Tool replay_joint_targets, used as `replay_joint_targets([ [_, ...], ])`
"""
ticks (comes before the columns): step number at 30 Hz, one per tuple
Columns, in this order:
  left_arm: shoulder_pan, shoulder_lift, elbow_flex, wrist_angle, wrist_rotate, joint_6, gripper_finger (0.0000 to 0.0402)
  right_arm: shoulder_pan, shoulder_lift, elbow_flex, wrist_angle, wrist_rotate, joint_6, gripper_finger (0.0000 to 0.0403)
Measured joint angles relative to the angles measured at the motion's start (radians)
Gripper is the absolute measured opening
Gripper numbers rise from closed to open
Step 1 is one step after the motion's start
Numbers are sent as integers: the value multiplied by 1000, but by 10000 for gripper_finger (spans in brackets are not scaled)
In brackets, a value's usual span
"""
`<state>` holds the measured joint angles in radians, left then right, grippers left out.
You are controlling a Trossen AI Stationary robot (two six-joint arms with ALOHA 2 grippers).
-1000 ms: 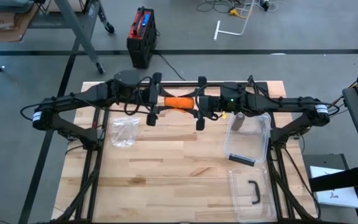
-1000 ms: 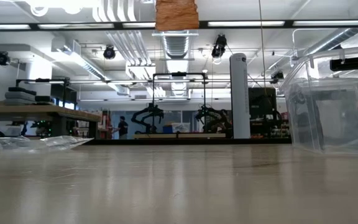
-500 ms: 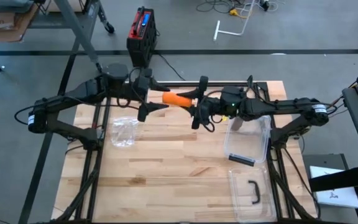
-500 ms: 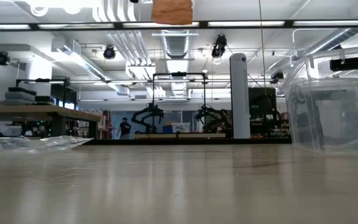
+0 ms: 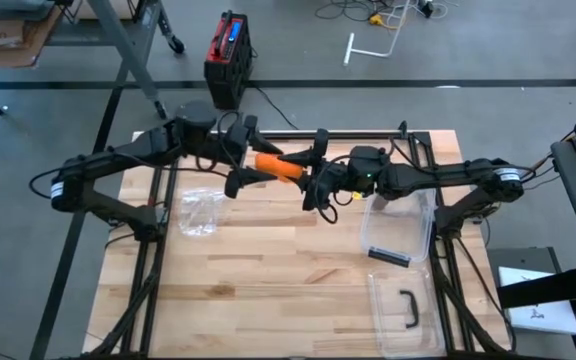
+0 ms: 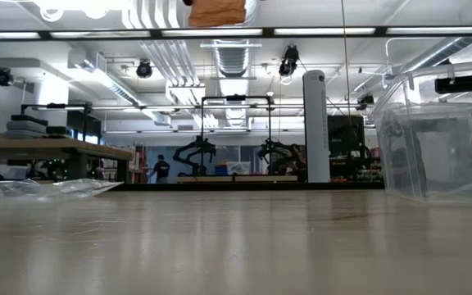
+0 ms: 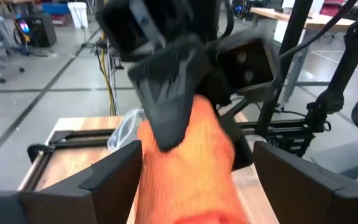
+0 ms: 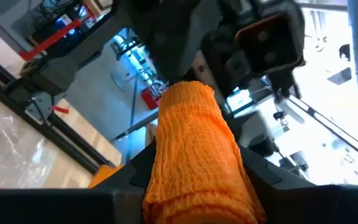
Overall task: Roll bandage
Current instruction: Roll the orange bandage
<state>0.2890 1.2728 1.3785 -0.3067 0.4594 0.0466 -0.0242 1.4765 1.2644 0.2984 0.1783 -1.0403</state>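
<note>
We see the orange bandage (image 5: 279,166), a ribbed, crinkly fabric roll, held above the wooden table (image 5: 268,270) toward its twelve o'clock edge. The right gripper (image 5: 315,178) is clamped on it; the left gripper (image 5: 244,159) flanks its other end, fingers spread apart.
</note>
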Motion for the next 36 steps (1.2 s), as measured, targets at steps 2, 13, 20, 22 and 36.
replay_joint_targets([
  [2, 0, 12, 0, 0, 6, -5, 290, 0, 0, 0, 2, 0, -8, 128],
  [13, 4, 40, -1, 20, 51, -113, 234, 1, 3, 0, 4, 5, -124, 128],
  [20, 4, 40, -1, 18, 53, -110, 152, 1, 9, 0, 7, 5, -179, 128],
  [22, 4, 39, -1, 14, 56, -88, 128, 2, 9, 0, 7, 6, -170, 129],
  [36, 2, -3, 0, -13, 26, 217, 99, 31, -72, 25, -94, 10, 694, 300],
])
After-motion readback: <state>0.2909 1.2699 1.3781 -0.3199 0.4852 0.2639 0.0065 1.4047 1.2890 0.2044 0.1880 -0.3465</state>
